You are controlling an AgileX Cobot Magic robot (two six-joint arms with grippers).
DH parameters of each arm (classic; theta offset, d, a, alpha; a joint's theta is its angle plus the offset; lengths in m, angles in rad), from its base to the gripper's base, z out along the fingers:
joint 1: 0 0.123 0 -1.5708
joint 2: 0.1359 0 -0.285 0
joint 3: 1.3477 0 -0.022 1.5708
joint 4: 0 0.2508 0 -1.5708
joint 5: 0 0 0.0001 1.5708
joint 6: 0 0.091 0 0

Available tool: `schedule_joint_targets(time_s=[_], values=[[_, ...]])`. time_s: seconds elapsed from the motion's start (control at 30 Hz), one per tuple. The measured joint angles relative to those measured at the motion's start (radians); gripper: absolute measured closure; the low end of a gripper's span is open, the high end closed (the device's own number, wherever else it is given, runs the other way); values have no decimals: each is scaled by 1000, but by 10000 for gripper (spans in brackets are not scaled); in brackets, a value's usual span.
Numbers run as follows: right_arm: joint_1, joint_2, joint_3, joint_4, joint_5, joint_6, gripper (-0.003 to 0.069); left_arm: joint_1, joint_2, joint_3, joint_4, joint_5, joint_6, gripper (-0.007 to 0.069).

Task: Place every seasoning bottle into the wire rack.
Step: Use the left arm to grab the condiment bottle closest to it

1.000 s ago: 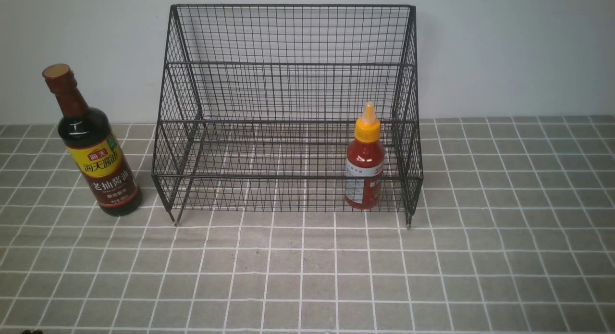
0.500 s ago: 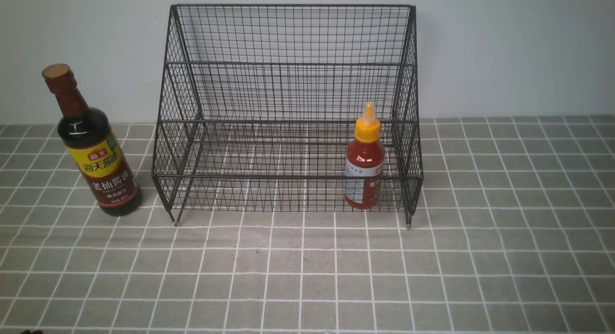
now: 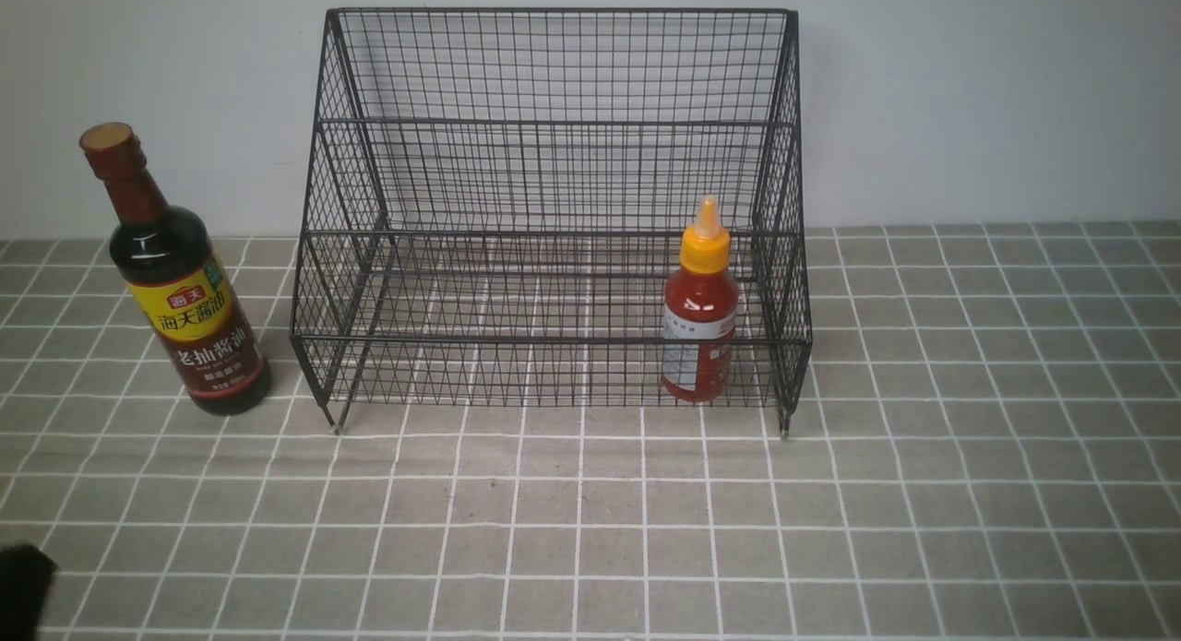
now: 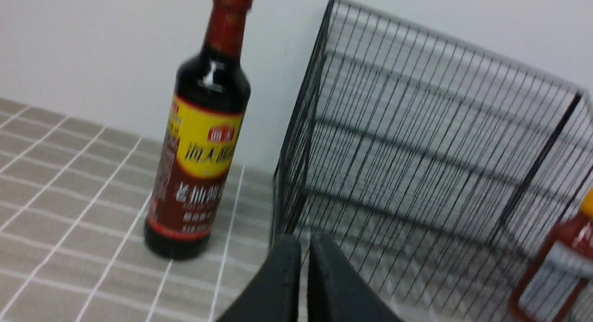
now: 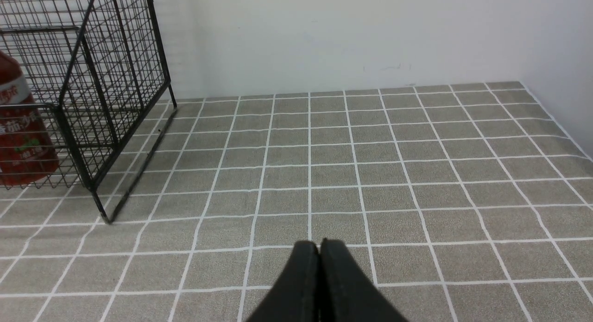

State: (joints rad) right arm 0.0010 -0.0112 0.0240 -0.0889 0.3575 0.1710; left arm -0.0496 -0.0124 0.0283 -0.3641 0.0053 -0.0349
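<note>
rack [image 3: 554,122]: red btl [image 3: 699,318] in lower tier | soy btl [image 3: 175,281] outside, left | L hand [image 4: 304,250], R hand [image 5: 318,250] clenched, empty

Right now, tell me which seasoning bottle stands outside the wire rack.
The tall dark soy-sauce bottle, on the table left of the wire rack. The small red squeeze bottle stands inside the rack's lower tier.

my front camera looks ahead from well back: wire rack [image 3: 554,122] at 12 o'clock, soy-sauce bottle [image 3: 175,290] at 10. my left wrist camera sits near both; my right faces the rack's right end. all three share the red squeeze bottle [image 3: 699,327].
</note>
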Motion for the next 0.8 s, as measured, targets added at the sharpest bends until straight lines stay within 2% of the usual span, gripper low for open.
schedule_joint_targets(time_s=[0.1,0.13,0.2,0.3,0.5,0.6,0.63,0.67,0.8], values=[[0,0,0,0,0,0,673,0,0,0,-39,-148,14,610],[0,0,0,0,0,0,673,0,0,0,-33,-275,56,610],[0,0,0,0,0,0,673,0,12,-17,-4,-324,110,610],[0,0,0,0,0,0,673,0,129,-106,43,-320,188,610],[0,0,0,0,0,0,673,0,403,-252,54,-302,205,592],[0,0,0,0,0,0,673,0,557,-323,56,-304,206,549],[0,0,0,0,0,0,673,0,669,-373,56,-324,207,483],[0,0,0,0,0,0,673,0,679,-378,56,-324,207,476],[0,0,0,0,0,0,673,0,868,-474,46,-382,208,314]])
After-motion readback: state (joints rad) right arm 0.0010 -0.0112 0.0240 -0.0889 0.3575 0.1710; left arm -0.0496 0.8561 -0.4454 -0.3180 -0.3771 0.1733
